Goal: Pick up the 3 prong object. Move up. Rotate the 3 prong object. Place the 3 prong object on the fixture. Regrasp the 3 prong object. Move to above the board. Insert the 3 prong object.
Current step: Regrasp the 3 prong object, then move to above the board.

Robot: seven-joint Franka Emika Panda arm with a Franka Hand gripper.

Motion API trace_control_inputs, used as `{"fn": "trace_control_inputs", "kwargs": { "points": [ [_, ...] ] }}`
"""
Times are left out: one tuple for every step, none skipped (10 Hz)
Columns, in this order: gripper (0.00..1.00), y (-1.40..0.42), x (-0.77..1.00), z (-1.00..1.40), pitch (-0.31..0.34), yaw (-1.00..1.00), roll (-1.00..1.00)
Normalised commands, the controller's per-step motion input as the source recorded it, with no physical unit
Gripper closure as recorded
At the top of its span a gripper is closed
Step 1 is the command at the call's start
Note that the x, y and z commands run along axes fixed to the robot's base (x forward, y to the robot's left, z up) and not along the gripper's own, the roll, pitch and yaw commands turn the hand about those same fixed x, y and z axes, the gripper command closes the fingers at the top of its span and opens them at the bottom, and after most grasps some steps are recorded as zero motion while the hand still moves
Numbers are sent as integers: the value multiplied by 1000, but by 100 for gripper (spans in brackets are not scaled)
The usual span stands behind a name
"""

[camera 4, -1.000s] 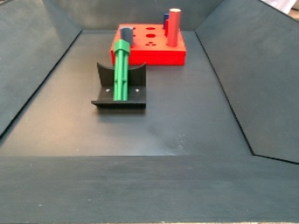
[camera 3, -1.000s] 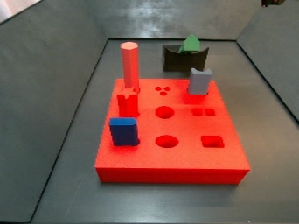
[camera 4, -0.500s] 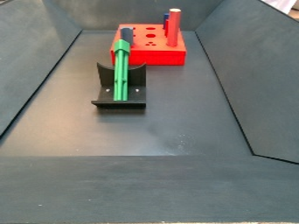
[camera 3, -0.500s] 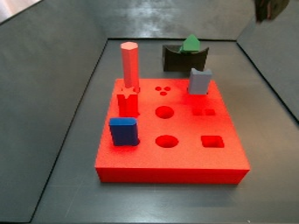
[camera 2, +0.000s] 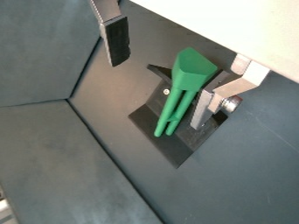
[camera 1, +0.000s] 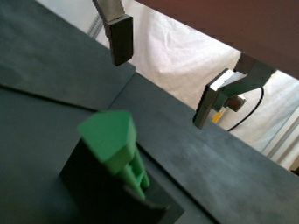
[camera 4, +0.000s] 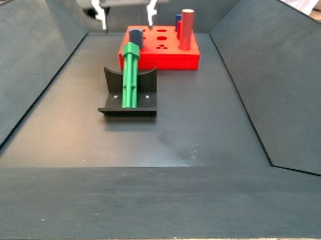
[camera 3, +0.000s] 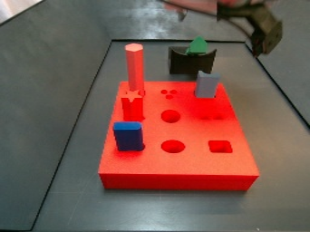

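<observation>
The green 3 prong object (camera 4: pixel 129 70) lies along the black fixture (camera 4: pixel 129 101) on the dark surface (camera 4: pixel 189 131), one end resting in the notched upright and the rest running down to the base plate. In a wrist view the piece (camera 2: pixel 181 92) shows a broad wedge-like end uppermost and slim prongs pointing down toward the fixture's plate (camera 2: pixel 176 144).

The end effector (camera 4: pixel 123 11) hangs above the fixture's far end, close to the board (camera 4: pixel 163 52); its fingers are spread wide with nothing between them but air. In both wrist views the two fingers (camera 2: pixel 117 39) (camera 1: pixel 121 39) stand well apart, the green piece (camera 1: pixel 117 144) below and between them, untouched. In a side view the end effector (camera 3: pixel 248 18) is blurred near the upper edge.

The red board (camera 3: pixel 182 154) carries a tall red cylinder (camera 3: pixel 133 68) standing in it, a blue block (camera 3: pixel 127 136) and a grey-blue block (camera 3: pixel 208 85) seated in other holes. Round and square holes and three small dot holes (camera 3: pixel 169 91) stay open on top.
</observation>
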Motion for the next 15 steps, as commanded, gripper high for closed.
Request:
{"fn": "trace_control_inputs", "kwargs": {
  "points": [
    [0, 25, 73, -1000, -101, -38, 63],
    [0, 23, 75, -1000, -85, -51, 65],
    [0, 21, 79, -1000, -64, -57, 66],
    [0, 17, 88, -1000, -45, -56, 61],
    [0, 10, 83, -757, -6, -49, 60],
    [0, 6, 81, -650, 8, -43, 64],
    [0, 0, 82, -450, 32, -20, 67],
    [0, -2, 86, -309, 42, -6, 70],
    [100, 0, 0, 0, 0, 0, 0],
    [100, 92, 76, 1000, -55, -86, 59],
    [100, 89, 74, 1000, -55, -91, 47],
    [100, 87, 66, 1000, -43, -93, 36],
    [100, 79, 50, 1000, 0, -92, 8],
    [100, 77, 47, 1000, 21, -89, 0],
    [100, 71, 38, 1000, 69, -68, -22]
  ]
}}
